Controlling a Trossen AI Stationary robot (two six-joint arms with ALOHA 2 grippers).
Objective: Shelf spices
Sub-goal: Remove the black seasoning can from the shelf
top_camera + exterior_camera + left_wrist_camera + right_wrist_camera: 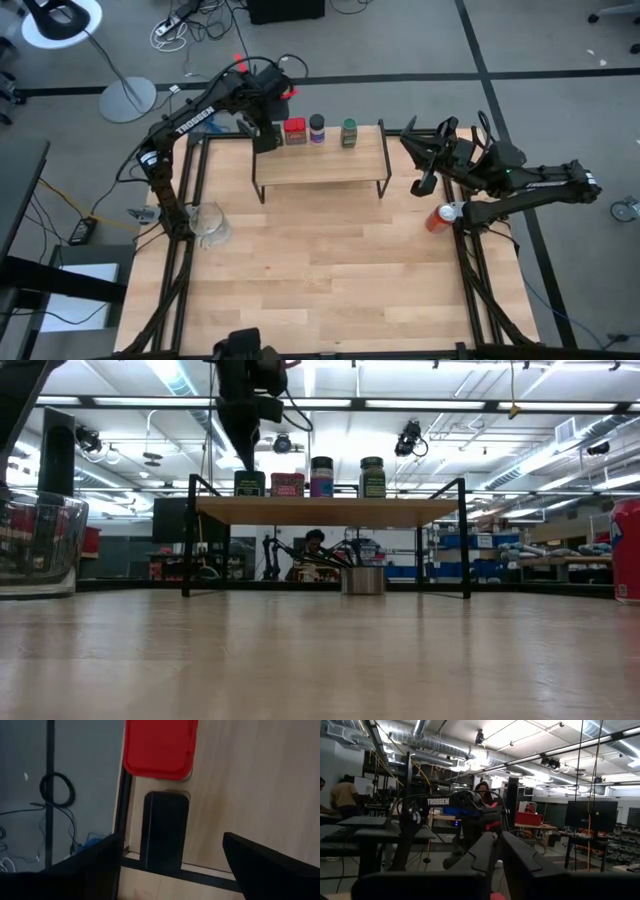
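All four spices stand in a row on the shelf's point(320, 160) light plank top point(330, 511). From its left end they are the dark square tin point(165, 830) point(249, 483), the red square tin point(295, 131) point(160, 747), the purple-labelled jar point(317, 128) and the green jar point(349, 132). My left gripper point(170, 870) point(240, 430) hangs open just above the dark tin, pointing down, with one finger on each side of it and touching nothing. My right gripper point(412, 137) waits shut above the table's right far corner.
A clear glass cup point(210, 222) stands near the table's left edge. A red drink can point(440, 216) stands near the right edge, under my right arm. The wide wooden tabletop point(330, 270) lies in front of the shelf. People show in the room behind.
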